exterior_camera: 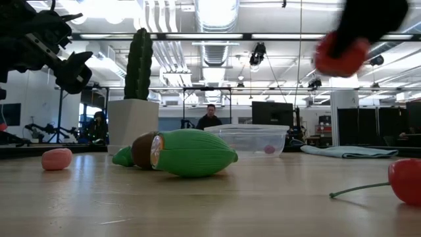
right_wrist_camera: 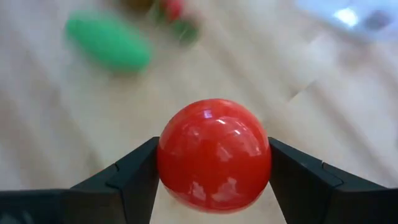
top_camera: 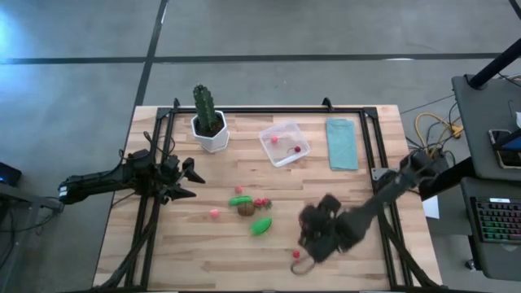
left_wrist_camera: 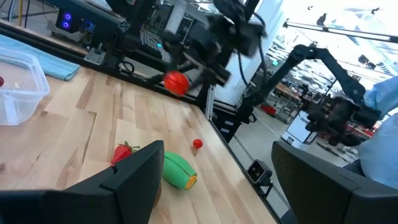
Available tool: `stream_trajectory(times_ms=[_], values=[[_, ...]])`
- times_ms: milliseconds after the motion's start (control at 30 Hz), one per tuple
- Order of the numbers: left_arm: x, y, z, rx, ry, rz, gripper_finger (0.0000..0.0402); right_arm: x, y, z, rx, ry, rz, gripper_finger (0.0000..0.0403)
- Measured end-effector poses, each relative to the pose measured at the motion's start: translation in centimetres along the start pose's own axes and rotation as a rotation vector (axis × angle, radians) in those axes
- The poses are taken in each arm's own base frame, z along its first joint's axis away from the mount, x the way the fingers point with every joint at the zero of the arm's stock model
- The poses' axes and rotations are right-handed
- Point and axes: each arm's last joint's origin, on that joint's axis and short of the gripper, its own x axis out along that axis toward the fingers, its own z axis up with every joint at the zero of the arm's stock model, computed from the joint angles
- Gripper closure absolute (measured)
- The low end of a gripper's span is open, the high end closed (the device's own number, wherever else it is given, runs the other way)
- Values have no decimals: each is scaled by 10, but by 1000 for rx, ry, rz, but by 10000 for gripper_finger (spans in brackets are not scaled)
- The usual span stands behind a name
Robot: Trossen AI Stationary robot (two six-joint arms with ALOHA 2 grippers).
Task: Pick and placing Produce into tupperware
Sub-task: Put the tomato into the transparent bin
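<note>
My right gripper (top_camera: 314,234) hovers over the table's near right part, shut on a red ball (right_wrist_camera: 214,155). A red cherry with a stem (top_camera: 298,254) lies on the wood just below it. The other produce lies mid-table: two green oblong pieces (top_camera: 261,225), a brown ball (top_camera: 246,209), two strawberries (top_camera: 260,203) and two pink pieces (top_camera: 215,213). The clear tupperware (top_camera: 283,142) stands toward the far edge with two red-pink pieces inside. My left gripper (top_camera: 192,174) waits open at the table's left, above the wood. My right gripper pinches the red ball (exterior_camera: 341,56) between its two fingers (right_wrist_camera: 134,177), one on each side of its widest part. The fingers come from above, pointing down. The ball is lifted clear, well above the table (left_wrist_camera: 176,82).
A tall green cactus in a white pot (top_camera: 208,122) stands left of the tupperware. A light blue folded cloth (top_camera: 342,144) lies to its right. A black frame (top_camera: 269,110) runs along the table's far and side edges. People show in the room beyond.
</note>
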Motion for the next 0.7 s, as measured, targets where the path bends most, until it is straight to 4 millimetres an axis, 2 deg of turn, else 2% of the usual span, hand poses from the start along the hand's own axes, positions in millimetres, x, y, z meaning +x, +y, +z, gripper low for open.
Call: stream_trajectory(times_ms=[300, 433, 533, 600, 700], values=[[0, 0, 0, -1, 1, 1, 118, 19, -93, 86, 175, -47, -126, 151], [0, 0, 0, -1, 1, 1, 118, 30, -137, 121, 247, -26, -126, 151], [0, 0, 0, -1, 2, 0, 118, 48, -165, 144, 279, 15, -51, 149], [0, 0, 0, -1, 1, 1, 118, 63, -178, 157, 278, 28, 1, 145], [0, 0, 0, -1, 1, 1, 118, 87, -194, 169, 238, 44, -16, 143]])
